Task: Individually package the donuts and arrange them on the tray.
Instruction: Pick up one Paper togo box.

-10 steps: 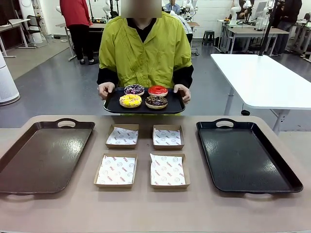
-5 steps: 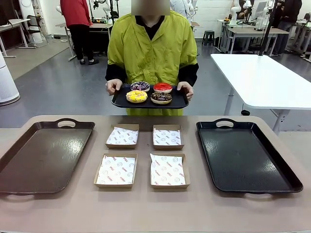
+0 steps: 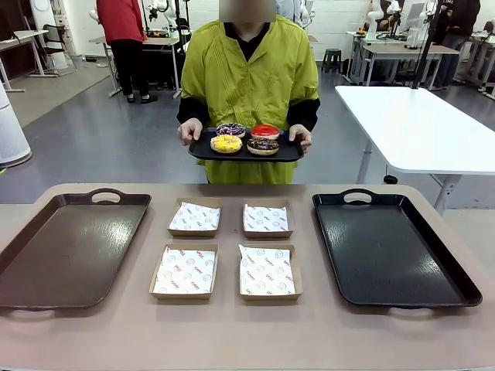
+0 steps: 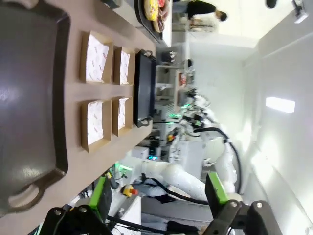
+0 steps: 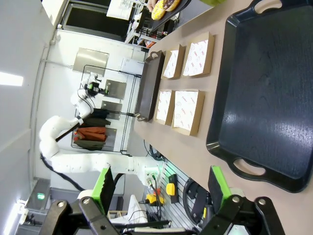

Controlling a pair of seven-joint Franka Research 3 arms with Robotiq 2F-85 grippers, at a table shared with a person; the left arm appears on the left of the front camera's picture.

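Beyond the table's far edge a person holds a small black serving tray (image 3: 203,151) in both hands. On it lie the donuts: yellow-iced (image 3: 226,144), red-glazed (image 3: 264,131), chocolate with sprinkles (image 3: 263,144) and purple-brown (image 3: 230,130). The donuts (image 4: 154,10) also show at the top edge of the left wrist view and, as donuts (image 5: 164,7), of the right wrist view. My left gripper (image 4: 157,196) is open and holds nothing, well back from the table. My right gripper (image 5: 160,191) is open too, behind the near handle of the black tray (image 5: 264,98).
Several paper-lined cardboard boxes (image 3: 184,270) sit in a square at the table's middle. A brown tray (image 3: 69,247) lies left of them and a black tray (image 3: 390,247) lies right. A white table (image 3: 418,124) stands behind on the right.
The person has raised the tray of donuts and drawn it back from the table's far edge, standing more upright. Both grippers stay open, the left one moving and the right one still.
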